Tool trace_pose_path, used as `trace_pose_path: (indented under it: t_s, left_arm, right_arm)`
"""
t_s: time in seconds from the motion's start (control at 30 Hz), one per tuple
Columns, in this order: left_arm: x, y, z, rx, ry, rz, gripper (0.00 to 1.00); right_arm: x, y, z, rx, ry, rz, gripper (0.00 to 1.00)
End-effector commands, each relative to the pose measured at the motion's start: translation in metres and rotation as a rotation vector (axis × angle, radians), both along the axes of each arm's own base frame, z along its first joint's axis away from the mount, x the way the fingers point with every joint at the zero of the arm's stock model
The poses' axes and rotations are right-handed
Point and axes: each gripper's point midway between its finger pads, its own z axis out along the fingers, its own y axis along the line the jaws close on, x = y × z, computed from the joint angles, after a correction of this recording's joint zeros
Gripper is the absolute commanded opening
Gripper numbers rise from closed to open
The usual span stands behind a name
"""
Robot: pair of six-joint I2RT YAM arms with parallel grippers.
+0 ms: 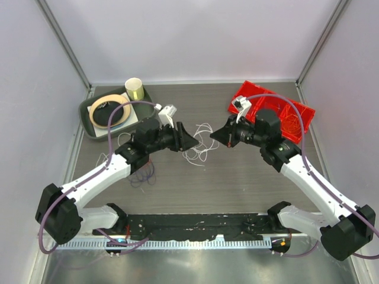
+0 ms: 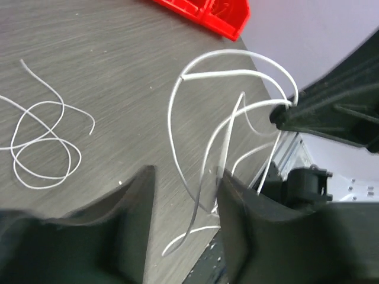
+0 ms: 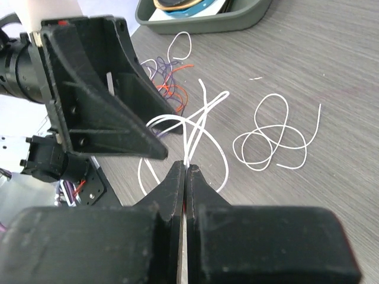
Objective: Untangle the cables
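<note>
White thread-thin cable loops (image 2: 219, 74), seemingly limp, hang from clenched right fingers (image 3: 172, 195); released left fingers (image 2: 133, 236) could pinch one strand.

Enclosed tabletop cell, plain walls, even light.
Dark grey wood-grain table (image 1: 237, 189); pale lavender-white wall panels (image 1: 195, 35) on three sides; grey metal corner posts (image 1: 64, 41); slotted metal rail (image 1: 201, 243) along near edge; soft diffuse lighting, faint shadows.

Dark wood-grain table (image 1: 237, 183), grey-green tray (image 1: 87, 131) at far left, red bin (image 1: 247, 89) at far right, white cable coil (image 3: 277, 131) loose mid-table, purple and orange cables (image 3: 172, 83) bunched left of it
</note>
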Motion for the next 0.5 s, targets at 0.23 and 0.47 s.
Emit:
trace_pose_path:
  t_s: [0.23, 0.47]
  left_arm:
    - [0.041, 0.034, 0.006, 0.085, -0.037, 0.309, 0.0]
    - [0.044, 0.091, -0.012, 0.226, -0.024, 0.556, 0.0]
  right_arm:
    - [0.016, -0.024, 0.001, -0.048, -0.032, -0.173, 0.02]
    - [0.04, -0.078, -0.005, -0.134, -0.031, -0.521, 0.07]
